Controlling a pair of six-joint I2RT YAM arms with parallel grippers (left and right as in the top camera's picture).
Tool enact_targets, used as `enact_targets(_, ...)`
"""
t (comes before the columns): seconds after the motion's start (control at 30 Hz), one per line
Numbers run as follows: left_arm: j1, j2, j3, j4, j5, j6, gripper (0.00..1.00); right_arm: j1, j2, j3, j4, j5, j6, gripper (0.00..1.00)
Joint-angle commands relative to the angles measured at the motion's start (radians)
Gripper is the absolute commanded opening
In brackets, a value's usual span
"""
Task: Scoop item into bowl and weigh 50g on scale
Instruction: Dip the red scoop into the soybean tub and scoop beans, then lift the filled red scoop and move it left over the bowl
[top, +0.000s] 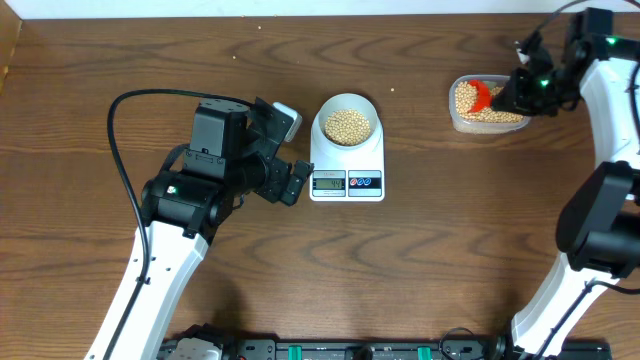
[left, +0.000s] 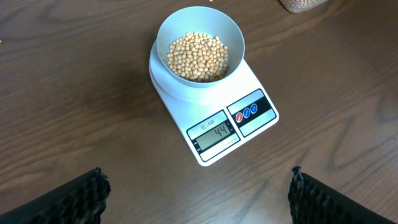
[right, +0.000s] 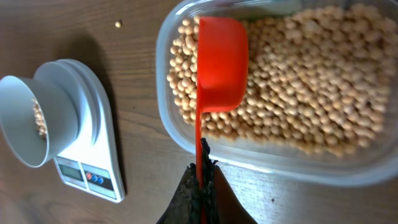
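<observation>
Overhead: bowl (top: 348, 107) w/ beans (top: 348, 126) sits on scale (top: 347, 183), mid-frame on tabletop (top: 200, 50). L fingers (top: 296, 184) spread wide just left of scale, holding nothing. R fingers (top: 512, 95) upper right, over clear tub (top: 460, 118) w/ red scoop (top: 480, 95).

L wrist: scale display reads 44; bowl upper centre, beans inside.

R wrist: R fingers pinch red scoop handle at bottom centre; scoop cup rests on beans in tub.
</observation>
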Motion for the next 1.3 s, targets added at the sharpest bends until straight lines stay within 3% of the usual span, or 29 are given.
enact_targets(0.0,-0.002,0.000,-0.003,0.000,0.012,0.002,0.94,-0.040,0.013,0.002,-0.010,-0.058,-0.013,0.01)
enact_targets(0.9,-0.002,0.000,-0.003,0.000,0.012,0.002,0.94,-0.229,0.013,0.002,-0.081,-0.428,-0.145,0.01)
enact_targets(1.27,-0.002,0.000,-0.003,0.000,0.012,0.002,0.94,-0.192,0.013,0.017,-0.088,-0.502,-0.178,0.01)
